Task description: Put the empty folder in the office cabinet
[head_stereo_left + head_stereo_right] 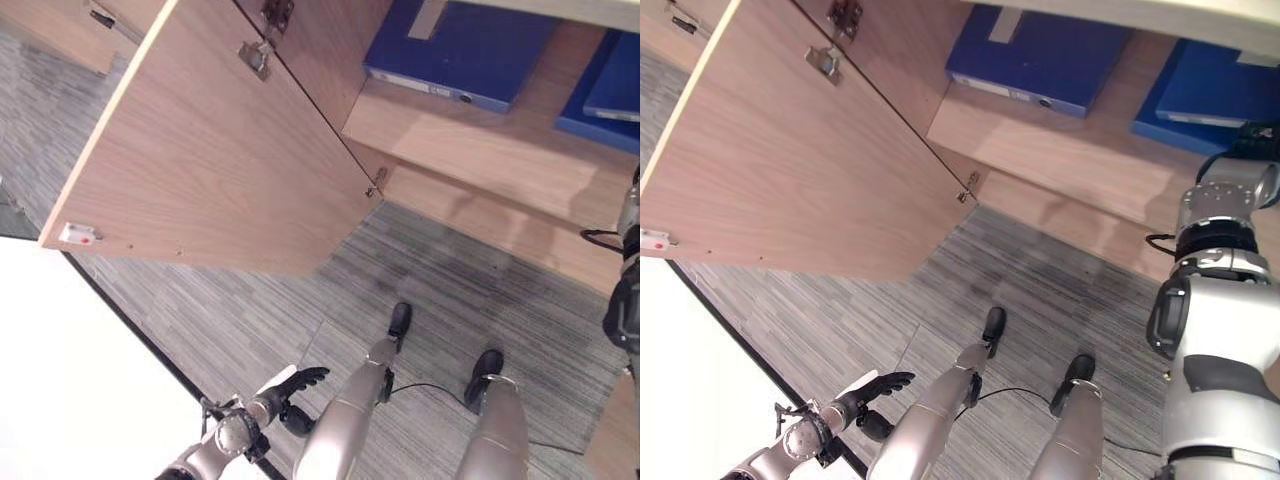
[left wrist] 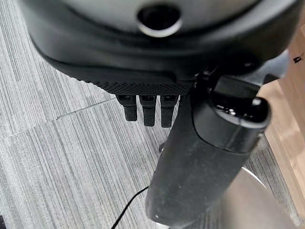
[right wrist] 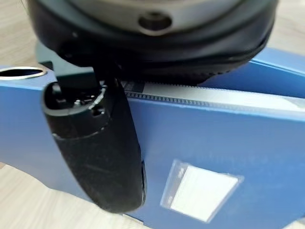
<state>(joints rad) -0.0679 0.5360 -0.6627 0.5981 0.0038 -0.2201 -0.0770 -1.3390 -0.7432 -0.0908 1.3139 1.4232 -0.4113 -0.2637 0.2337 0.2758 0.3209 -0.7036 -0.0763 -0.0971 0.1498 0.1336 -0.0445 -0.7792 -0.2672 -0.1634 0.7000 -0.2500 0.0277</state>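
Beside my right robot hand, a blue folder on the cabinet shelf.
My thumb lies against the folder's face; I cannot tell how the fingers sit. My left robot hand hangs low, fingers loosely straight, over the carpet, below the open cabinet door.

The left hand hangs low with fingers relaxed and straight; the right hand shows its thumb extended.

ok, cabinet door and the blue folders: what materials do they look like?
Cabinet door: looks like matte wood-grain laminate board, with metal hinges.
Blue folders: smooth rigid plastic or coated board, slight sheen; a clear label pocket shows by the right hand.
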